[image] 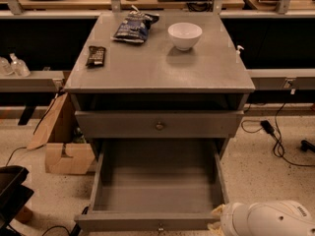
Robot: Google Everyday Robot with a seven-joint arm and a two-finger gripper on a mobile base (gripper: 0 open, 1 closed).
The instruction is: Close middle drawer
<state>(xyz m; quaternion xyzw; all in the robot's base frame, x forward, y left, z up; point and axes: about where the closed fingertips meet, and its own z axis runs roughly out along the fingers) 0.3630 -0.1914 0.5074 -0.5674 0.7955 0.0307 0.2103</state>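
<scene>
The grey cabinet's middle drawer (156, 181) stands pulled far out, and its deep tray is empty. Its narrow front (123, 223) is at the bottom of the view, with the small knob (160, 227) at the centre. The taller drawer front above it (159, 125) is shut. My gripper (216, 219) is at the bottom right, on the end of the white arm (268, 219). It sits right by the drawer's front right corner. I cannot tell if it touches the drawer.
On the cabinet top are a white bowl (184, 35), a snack bag (135, 25) and a dark bar (95, 55). A cardboard box (66, 156) stands on the floor at the left, a black object (12, 191) at lower left, and cables (275, 136) at the right.
</scene>
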